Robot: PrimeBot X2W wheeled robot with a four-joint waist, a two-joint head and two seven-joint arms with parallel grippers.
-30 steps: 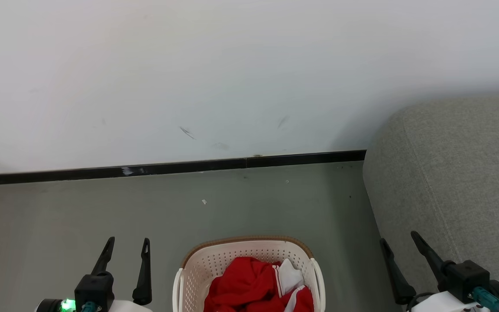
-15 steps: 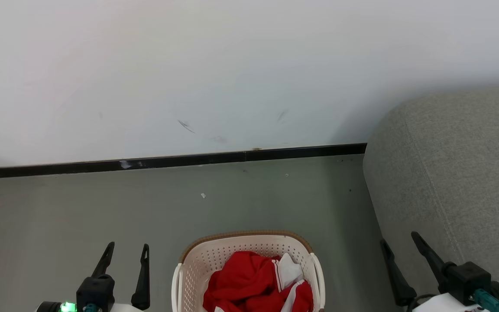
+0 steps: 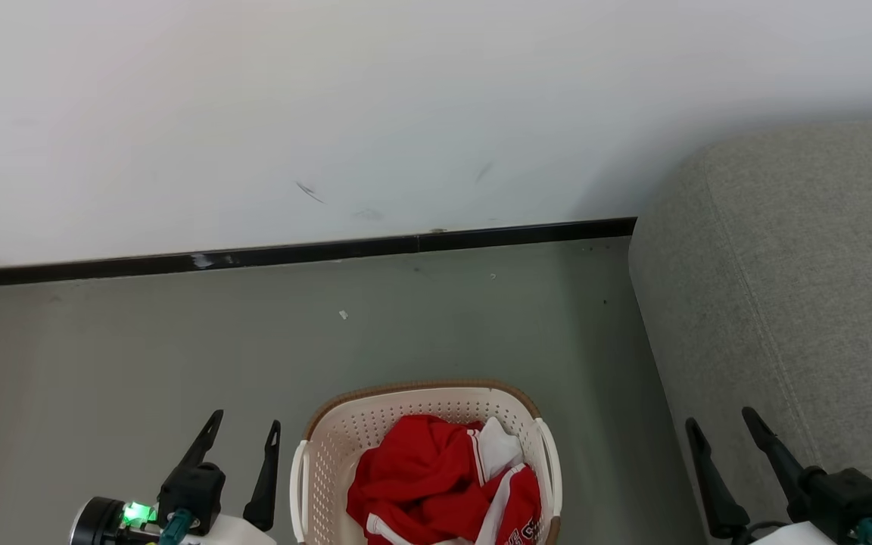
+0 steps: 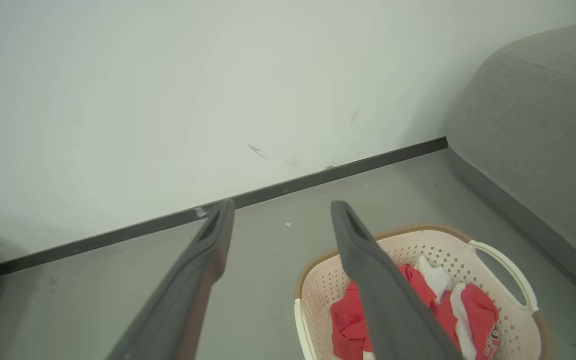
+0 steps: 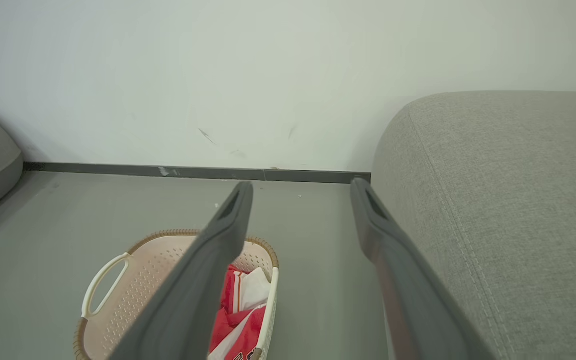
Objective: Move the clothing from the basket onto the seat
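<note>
Both grippers: left gripper (image 3: pixel 246 418) and right gripper (image 3: pixel 717 417) spread wide, empty, poised well above the basket's height, out to either side of it, without touching it.
clothing (image 3: pixel 421 477): heaped inside the basket; red with white stripes and trim, soft and crumpled, folds overlapping; small lettering at the near edge of the heap.
basket: standing on the floor (image 3: pixel 141 363), near the seat (image 3: pixel 784 265) but apart from it; cream perforated plastic, rounded rectangle, brown woven-look rim, loop handles at both sides; probably stiff yet light.
seat: on the robot's right; grey woven upholstery, rounded corner, one stitched seam; bare in what shows.
floor: smooth grey, matt; likely little grip for a light basket.
risk, snag: a fingertip caught in the perforations or a handle loop if lowered too close to the basket wall, then dragging or tipping the basket.
risk, tangle: both garments hauled up together, or only a thin fold pinched, then slipping free and landing on the floor short of the seat.
risk, reach: trailing cloth hooking the rim on the way across.
</note>
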